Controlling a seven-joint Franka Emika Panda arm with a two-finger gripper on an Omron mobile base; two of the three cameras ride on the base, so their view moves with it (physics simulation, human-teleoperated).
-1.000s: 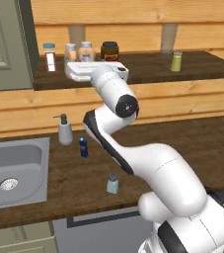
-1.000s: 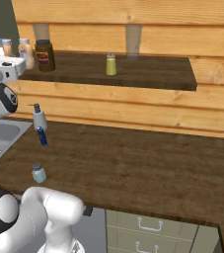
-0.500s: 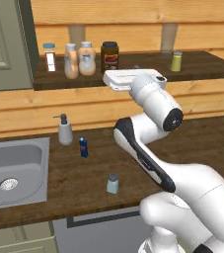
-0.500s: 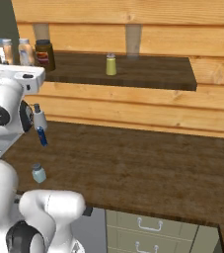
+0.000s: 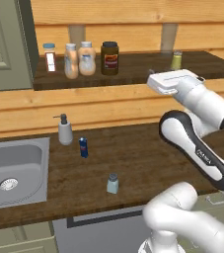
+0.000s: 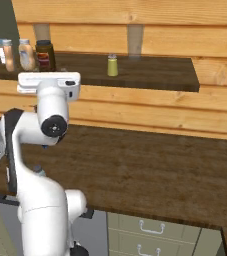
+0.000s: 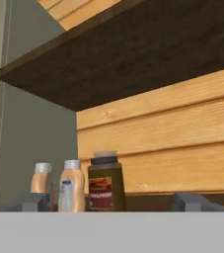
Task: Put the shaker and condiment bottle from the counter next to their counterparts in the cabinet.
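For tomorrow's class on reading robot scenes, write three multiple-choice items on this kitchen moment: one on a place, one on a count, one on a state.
1. Where does the shaker stand?
A. on the counter, near its front edge
B. in the sink
C. on the cabinet shelf

2. How many peach-orange bottles stand on the cabinet shelf?
A. none
B. one
C. two

3. What is the state of the gripper?
A. shut on the shaker
B. open, holding nothing
C. shut on the dark brown jar

Key: 1 A, it stands on the dark counter right of the sink. 2 C, the condiment bottle and its twin stand side by side beside the dark brown jar. 3 B, the hand view shows the fingertips wide apart with nothing between.
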